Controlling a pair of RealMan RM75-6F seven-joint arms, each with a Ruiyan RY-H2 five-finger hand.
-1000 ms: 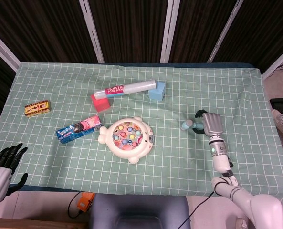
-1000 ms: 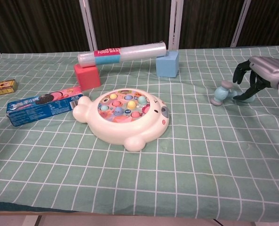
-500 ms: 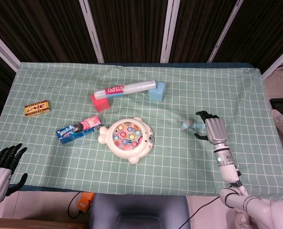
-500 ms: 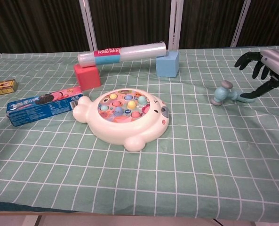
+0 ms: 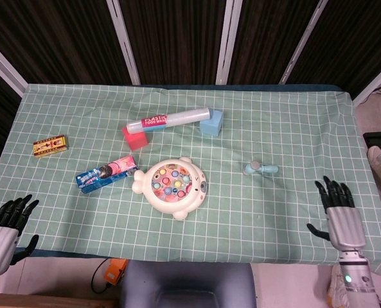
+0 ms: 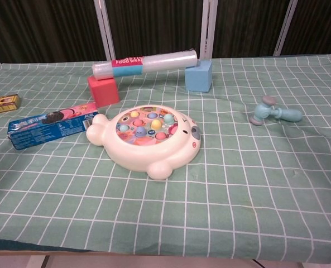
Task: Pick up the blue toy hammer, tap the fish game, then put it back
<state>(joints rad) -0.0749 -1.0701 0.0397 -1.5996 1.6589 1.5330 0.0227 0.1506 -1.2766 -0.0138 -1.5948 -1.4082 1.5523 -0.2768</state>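
The small pale-blue plastic toy hammer (image 5: pixel 261 169) lies flat on the green checked tablecloth (image 5: pixel 241 212), right of the white fish-shaped game (image 5: pixel 171 187); it looks light, rigid and smooth, best gripped along its short handle. Both hands hold nothing: the right hand (image 5: pixel 336 215) hovers at the table's near edge, well apart from the hammer, fingers spread, and the left hand (image 5: pixel 4 226) sits off the near-left corner, fingers apart.

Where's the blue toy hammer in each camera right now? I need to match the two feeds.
Head view: blue toy hammer lies right of centre on the cloth, right of the fish game.
Chest view: it lies at the right side, right of and beyond the fish game.
Shared landmark: the blue block propping the food wrap roll, up and left of the hammer.
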